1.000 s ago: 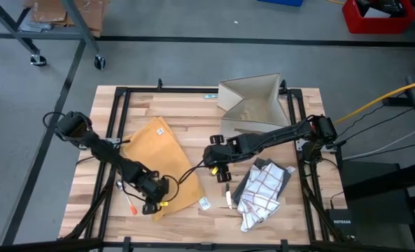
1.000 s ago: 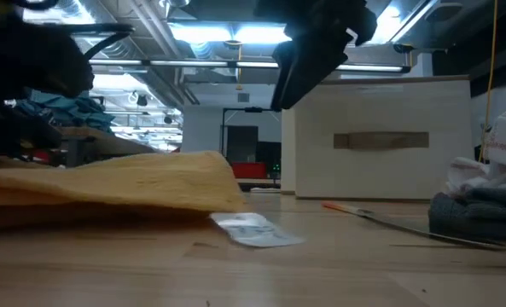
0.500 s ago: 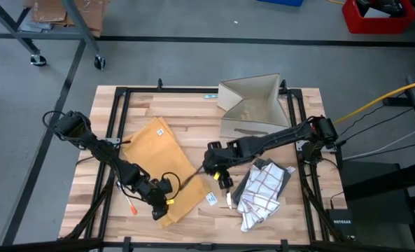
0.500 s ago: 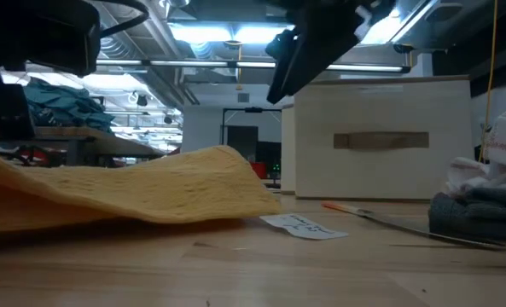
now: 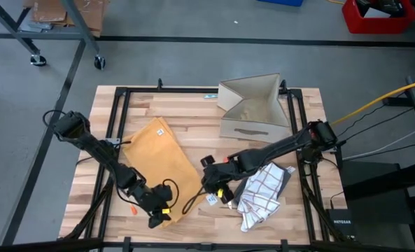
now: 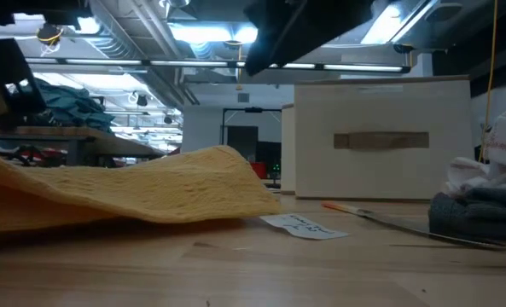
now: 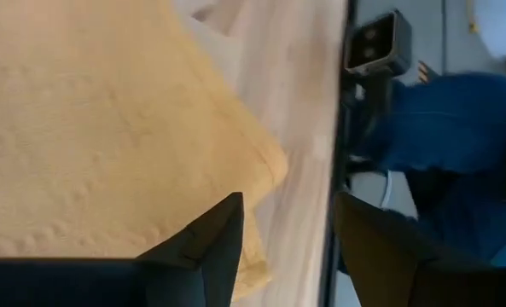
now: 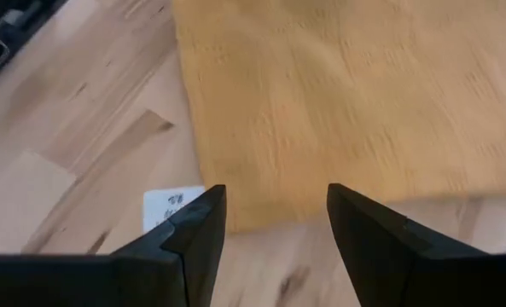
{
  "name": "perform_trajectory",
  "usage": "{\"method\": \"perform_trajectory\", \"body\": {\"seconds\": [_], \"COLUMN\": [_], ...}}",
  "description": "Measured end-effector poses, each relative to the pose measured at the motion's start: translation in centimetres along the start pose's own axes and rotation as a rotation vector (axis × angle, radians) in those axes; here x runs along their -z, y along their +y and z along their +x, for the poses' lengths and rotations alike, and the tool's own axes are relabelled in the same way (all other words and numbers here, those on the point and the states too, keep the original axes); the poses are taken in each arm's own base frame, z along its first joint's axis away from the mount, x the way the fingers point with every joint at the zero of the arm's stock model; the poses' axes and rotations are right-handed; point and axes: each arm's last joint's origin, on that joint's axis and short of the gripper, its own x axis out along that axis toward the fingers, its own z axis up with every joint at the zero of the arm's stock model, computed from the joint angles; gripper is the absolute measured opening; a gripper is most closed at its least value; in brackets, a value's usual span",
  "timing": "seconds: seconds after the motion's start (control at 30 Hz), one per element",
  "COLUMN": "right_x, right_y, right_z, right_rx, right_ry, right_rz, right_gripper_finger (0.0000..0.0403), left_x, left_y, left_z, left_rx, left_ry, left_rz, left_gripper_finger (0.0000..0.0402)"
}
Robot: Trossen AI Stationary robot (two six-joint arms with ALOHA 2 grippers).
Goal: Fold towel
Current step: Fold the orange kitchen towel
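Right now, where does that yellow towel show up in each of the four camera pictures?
High view: the towel lies left of centre on the table, between both arms.
Low view: it fills the left half, its edge humped up.
Left wrist view: it fills the left side.
Right wrist view: it spreads across the top.
Shared landmark: the white tag by its corner, also at and.

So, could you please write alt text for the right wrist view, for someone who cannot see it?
The right pincer, fingers open, hangs above the edge of a yellow towel spread on a wooden table. A small white printed tag lies on the wood beside the towel's edge.
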Motion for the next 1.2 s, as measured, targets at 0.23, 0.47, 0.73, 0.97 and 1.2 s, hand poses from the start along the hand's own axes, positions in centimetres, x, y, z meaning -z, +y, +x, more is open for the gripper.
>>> {"method": "perform_trajectory", "body": {"seconds": [0.23,0.47,0.73,0.97,1.2], "right_x": [-0.2,0.9,2.9,4.0,3.0], "right_y": [-0.7,-1.8,-1.9,-1.0,1.2], "right_z": [3.5,6.7,10.8,12.5,12.7], "right_rx": [0.099,0.075,0.064,-0.142,-0.256], "right_ry": [-0.051,-0.047,0.005,0.048,-0.001], "right_rz": [-0.063,-0.020,0.077,0.269,0.418], "right_gripper_finger": [0.0209,0.0209,0.0209,0.0209,0.0209], "left_x": [0.8,1.8,2.2,2.8,3.2], "left_y": [0.1,0.8,1.4,2.5,4.3], "left_z": [0.5,0.5,0.4,0.0,-1.0], "left_rx": [-0.054,-0.148,-0.218,-0.357,-0.579], "left_ry": [-0.017,0.034,0.055,0.080,0.066], "left_rz": [-0.116,-0.209,-0.295,-0.415,-0.473], "left_gripper_finger": [0.0143,0.0105,0.0061,0.0022,0.0004]}}
